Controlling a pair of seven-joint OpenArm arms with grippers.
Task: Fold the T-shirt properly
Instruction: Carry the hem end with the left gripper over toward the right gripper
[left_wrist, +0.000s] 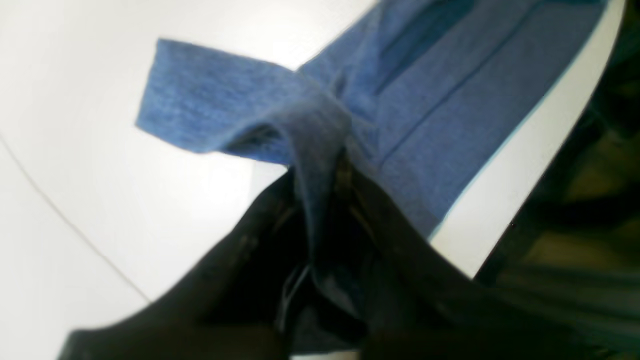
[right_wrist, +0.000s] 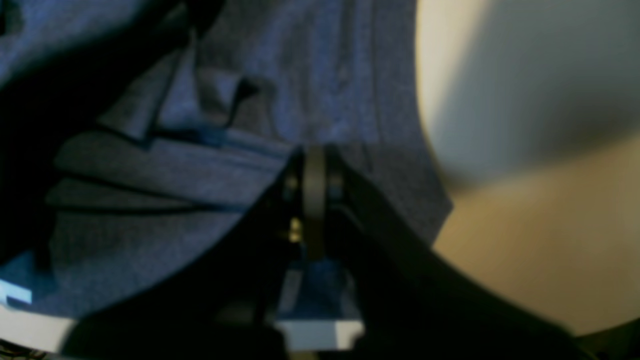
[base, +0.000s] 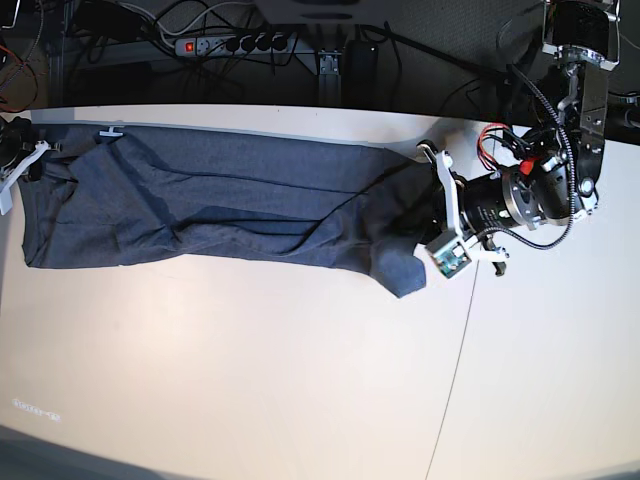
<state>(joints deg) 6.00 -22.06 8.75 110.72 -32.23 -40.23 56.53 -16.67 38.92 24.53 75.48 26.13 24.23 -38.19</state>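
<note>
White table (base: 300, 380) bears the stretched T-shirt (base: 220, 205); wrist views alone show each tool, left (left_wrist: 332, 165) and right (right_wrist: 314, 155), clamped on cloth.

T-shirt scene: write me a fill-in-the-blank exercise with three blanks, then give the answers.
1. The T-shirt lies stretched across the ____ table.
2. The left hand is ____ on the shirt's fabric.
3. In the base view, the power strip sits on the ____ beyond the table.

Answers: white; shut; floor

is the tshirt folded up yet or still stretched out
Stretched out: the T-shirt lies in one long wrinkled band across the table, not a compact fold.
</note>
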